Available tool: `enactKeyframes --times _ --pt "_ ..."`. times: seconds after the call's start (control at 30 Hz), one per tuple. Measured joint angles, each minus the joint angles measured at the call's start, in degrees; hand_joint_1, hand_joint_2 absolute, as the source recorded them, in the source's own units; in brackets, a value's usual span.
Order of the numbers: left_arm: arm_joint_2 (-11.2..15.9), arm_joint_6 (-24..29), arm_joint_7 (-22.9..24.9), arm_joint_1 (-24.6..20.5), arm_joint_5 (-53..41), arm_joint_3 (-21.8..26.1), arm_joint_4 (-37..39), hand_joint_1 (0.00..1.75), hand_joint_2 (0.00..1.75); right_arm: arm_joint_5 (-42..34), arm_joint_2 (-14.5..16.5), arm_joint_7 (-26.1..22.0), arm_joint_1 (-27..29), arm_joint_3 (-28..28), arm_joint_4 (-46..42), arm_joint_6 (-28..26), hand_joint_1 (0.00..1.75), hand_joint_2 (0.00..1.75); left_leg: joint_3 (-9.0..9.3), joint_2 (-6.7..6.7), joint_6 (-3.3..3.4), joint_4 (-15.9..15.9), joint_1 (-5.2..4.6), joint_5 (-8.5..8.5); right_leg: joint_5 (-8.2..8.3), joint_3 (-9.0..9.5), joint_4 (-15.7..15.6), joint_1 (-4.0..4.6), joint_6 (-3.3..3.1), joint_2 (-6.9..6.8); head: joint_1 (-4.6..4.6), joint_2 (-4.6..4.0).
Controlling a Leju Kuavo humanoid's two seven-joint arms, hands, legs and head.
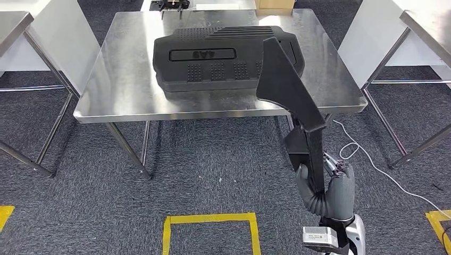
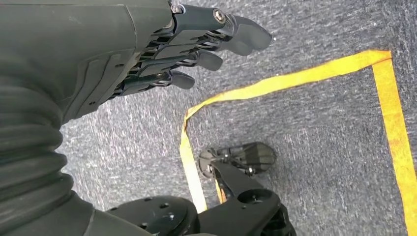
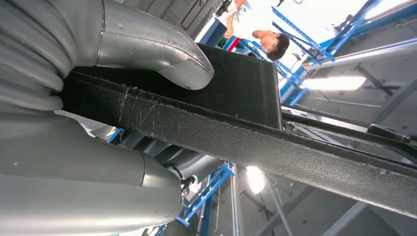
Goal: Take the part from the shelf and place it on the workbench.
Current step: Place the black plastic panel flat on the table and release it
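Note:
My right hand (image 1: 332,194) is low at the right, in front of the steel workbench (image 1: 122,95). It grips the lower end of a long black angled part (image 1: 287,90), which stands nearly upright, its wide top overlapping the bench's front right area in the head view. In the right wrist view the thumb (image 3: 162,49) presses on the textured black part (image 3: 255,142). A large black moulded cover (image 1: 213,53) lies flat on the bench. My left hand (image 2: 196,44) hangs over the carpet, fingers extended and holding nothing.
Steel tables stand at the far left (image 1: 13,24) and far right (image 1: 425,26). A white cable (image 1: 372,159) trails on the carpet by the bench's right legs. Yellow tape (image 1: 210,220) marks a square on the floor. A person (image 3: 269,42) is far off.

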Motion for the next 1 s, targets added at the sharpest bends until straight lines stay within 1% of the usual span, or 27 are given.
enactKeyframes --times 0.03,0.07,0.13,0.17,0.2,0.23,0.27,0.3,0.33,0.37,0.4,0.43,0.47,0.5,0.53,0.57,0.6,0.67,0.7,0.73,0.77,0.83,0.87,0.9,0.93,0.97,1.0 --pt "0.0 0.0 0.0 0.0 0.0 0.0 0.0 0.0 1.75 0.0 0.0 0.0 0.0 0.0 0.0 0.0 1.75 1.75 -0.01 -0.19 -0.46 0.1 -0.07 -0.02 1.02 1.49 -3.0 -0.09 -0.03 0.09 -0.03 0.0" --pt "0.0 0.0 0.0 0.0 0.0 0.0 0.0 0.0 1.75 0.0 0.0 0.0 0.1 0.0 -0.1 0.0 1.75 1.75 -0.02 -0.31 -0.92 0.1 -0.17 -0.02 1.46 2.25 -4.5 -0.03 -0.37 0.17 -0.07 0.0" --pt "0.0 0.0 0.0 0.1 0.0 0.0 0.0 0.0 1.75 0.0 0.0 -0.1 0.2 -0.1 -0.1 0.0 1.75 1.75 0.07 -0.4 -1.76 -0.2 -0.07 0.15 1.66 2.47 -4.8 0.27 -1.58 0.28 -0.19 0.0" --pt "0.0 0.0 0.0 0.1 0.0 0.0 0.0 0.0 1.75 -0.1 0.0 -0.1 0.2 -0.1 -0.2 0.0 1.75 1.75 0.08 -0.36 -2.11 -0.1 0.12 0.09 1.76 2.51 -4.8 0.21 -2.04 0.27 -0.23 0.0" --pt "0.0 0.0 0.0 0.1 0.0 0.0 0.0 0.0 1.75 -0.1 0.0 -0.1 0.2 -0.1 -0.2 -0.1 1.75 1.75 -0.17 -0.25 -2.38 0.6 0.3 -0.43 1.85 2.6 -4.9 0.13 -2.51 0.24 -0.31 0.0" --pt "0.0 0.0 0.0 0.1 0.0 0.0 0.0 0.0 1.75 -0.1 0.0 -0.1 0.2 -0.1 -0.3 -0.1 1.75 1.75 -0.94 -0.13 -2.56 2.4 0.41 -1.58 1.9 2.71 -5.0 -0.01 -3.01 0.19 -0.43 0.0" --pt "0.0 0.0 0.0 0.1 0.0 0.0 0.0 0.0 1.75 -0.1 0.0 -0.1 0.2 -0.1 -0.3 -0.1 1.75 1.75 -2.27 0.0 -2.67 5.4 0.46 -3.25 1.86 2.83 -5.0 -0.04 -3.41 0.12 -0.57 0.0" --pt "0.0 0.0 0.0 0.1 0.0 0.0 0.0 0.0 1.75 -0.1 0.0 -0.1 0.2 -0.1 -0.3 -0.1 1.75 1.75 -4.13 0.1 -2.75 9.4 0.46 -5.17 1.77 2.9 -5.0 0.14 -3.74 0.07 -0.65 0.0" --pt "0.0 0.0 0.0 0.1 0.0 0.0 0.0 0.0 1.75 -0.1 0.0 -0.1 0.2 -0.1 -0.3 -0.1 1.75 1.75 -5.99 0.14 -2.83 13.2 0.49 -6.65 1.69 2.98 -5.0 0.31 -3.99 0.03 -0.68 0.0" --pt "-0.1 0.0 0.0 0.1 0.0 0.0 0.0 0.0 1.75 -0.1 0.0 -0.1 0.2 -0.1 -0.3 -0.1 1.75 1.75 -7.29 0.16 -2.88 15.7 0.5 -7.24 1.6 3.1 -5.0 0.47 -4.11 0.03 -0.66 0.0" --pt "-0.1 0.0 0.0 0.2 0.0 0.0 0.0 0.0 1.75 -0.1 0.1 -0.2 0.2 -0.1 -0.3 -0.1 1.75 1.75 -7.63 0.19 -2.88 16.3 0.53 -6.77 1.48 3.28 -5.0 0.58 -4.23 0.04 -0.66 0.0" --pt "-0.1 0.0 0.0 0.2 0.0 0.0 0.0 0.0 1.75 -0.2 0.1 -0.2 0.2 -0.1 -0.3 -0.1 1.75 1.75 -6.76 0.23 -2.83 14.4 0.55 -5.23 1.31 3.56 -5.0 0.61 -4.24 0.07 -0.66 0.0" --pt "-0.1 0.0 0.1 0.2 0.0 0.0 0.0 0.0 1.75 -0.2 0.1 -0.3 0.2 -0.1 -0.3 -0.1 1.75 1.75 -5.02 0.31 -2.74 10.9 0.58 -3.17 1.07 3.91 -4.9 0.6 -4.16 0.1 -0.67 0.0" --pt "0.0 0.0 0.1 0.2 0.0 0.0 0.0 0.0 1.75 -0.2 0.1 -0.4 0.2 -0.1 -0.3 -0.1 1.75 1.75 -3.06 0.41 -2.68 7.1 0.56 -1.6 0.77 4.13 -4.9 0.71 -3.91 0.12 -0.67 0.0" --pt "0.0 0.0 0.1 0.2 -0.1 0.0 0.0 0.0 1.75 -0.2 0.1 -0.4 0.2 -0.2 -0.3 -0.1 1.75 1.75 -1.43 0.48 -2.53 4.0 0.49 -0.64 0.47 4.26 -4.8 0.83 -3.57 0.13 -0.68 0.0" --pt "-0.1 0.1 0.1 0.1 -0.2 0.0 0.0 0.0 1.75 -0.2 0.1 -0.5 0.2 -0.2 -0.4 -0.1 1.75 1.75 -0.5 0.5 -2.37 2.0 0.35 -0.34 0.29 4.34 -4.8 0.96 -3.25 0.11 -0.64 0.0" --pt "-0.1 0.1 0.2 0.1 -0.2 0.1 0.0 0.0 1.75 -0.2 0.1 -0.5 0.2 -0.3 -0.4 -0.1 1.75 1.75 -0.21 0.45 -2.15 1.4 0.15 -0.61 0.21 4.31 -4.9 1.06 -2.97 0.08 -0.62 0.0" --pt "-0.1 0.1 0.3 0.1 -0.3 0.1 0.0 0.0 1.75 -0.2 0.2 -0.6 0.2 -0.3 -0.4 -0.1 1.75 1.75 -0.3 0.31 -1.47 0.9 -0.01 -0.59 0.16 4.3 -5.1 0.95 -2.49 0.02 -0.56 0.0" --pt "-0.1 0.1 0.3 0.1 -0.3 0.1 0.0 0.0 1.75 -0.3 0.3 -0.6 0.2 -0.4 -0.4 -0.1 1.75 1.75 -0.24 0.25 -1.1 0.8 0.01 -0.54 -0.17 3.96 -4.6 0.92 -2.33 0.02 -0.55 0.0" --pt "-0.1 0.1 0.3 0.1 -0.3 0.1 0.0 0.0 1.75 -0.3 0.3 -0.6 0.2 -0.5 -0.4 -0.1 1.75 1.75 -0.16 0.23 -0.68 0.6 0.08 -0.47 -0.91 3.09 -3.1 0.94 -2.29 0.03 -0.47 0.0" --pt "0.0 0.1 0.4 0.1 -0.3 0.1 0.0 0.0 1.75 -0.3 0.3 -0.7 0.2 -0.6 -0.4 -0.1 1.75 1.75 -0.07 0.21 -0.32 0.4 0.15 -0.45 -2.04 1.58 -0.4 0.97 -2.41 0.05 -0.39 0.0" --pt "0.0 0.0 0.4 0.0 -0.3 0.1 0.0 0.0 1.75 -0.3 0.3 -0.7 0.3 -0.7 -0.5 -0.1 1.75 1.75 -0.07 0.18 0.15 0.4 0.02 -0.59 -4.54 -2.72 7.3 1.06 -2.76 0.1 -0.27 0.0" --pt "0.0 0.0 0.4 0.0 -0.3 0.1 0.0 0.0 1.75 -0.3 0.3 -0.7 0.3 -0.7 -0.5 -0.1 1.75 1.75 -0.04 0.14 0.22 0.4 -0.03 -0.66 -5.14 -4.64 10.2 1.07 -2.7 0.12 -0.27 0.0" --pt "0.0 0.0 0.4 0.0 -0.3 0.2 0.0 0.0 1.75 -0.3 0.3 -0.7 0.4 -0.7 -0.5 -0.1 1.75 1.75 0.02 0.08 0.26 0.4 -0.06 -0.72 -4.9 -5.73 11.3 1.07 -2.43 0.13 -0.26 0.0" --pt "0.0 0.0 0.4 0.1 -0.3 0.2 0.0 0.0 1.75 -0.3 0.4 -0.7 0.4 -0.7 -0.5 -0.1 1.75 1.75 0.11 -0.02 0.25 0.4 -0.07 -0.77 -3.74 -5.67 10.1 1.06 -2.01 0.13 -0.26 0.0" --pt "-0.1 0.0 0.4 0.1 -0.3 0.2 0.0 0.0 1.75 -0.3 0.4 -0.7 0.5 -0.7 -0.5 -0.1 1.75 1.75 0.24 -0.12 0.2 0.4 -0.06 -0.83 -1.97 -4.53 6.9 1.05 -1.56 0.12 -0.25 0.0" --pt "-0.1 0.0 0.4 0.1 -0.3 0.2 0.0 0.0 1.75 -0.3 0.4 -0.7 0.5 -0.7 -0.5 -0.1 1.75 1.75 0.35 -0.25 0.12 0.4 -0.08 -0.9 -0.14 -2.83 2.7 1.06 -1.29 0.12 -0.21 0.0"
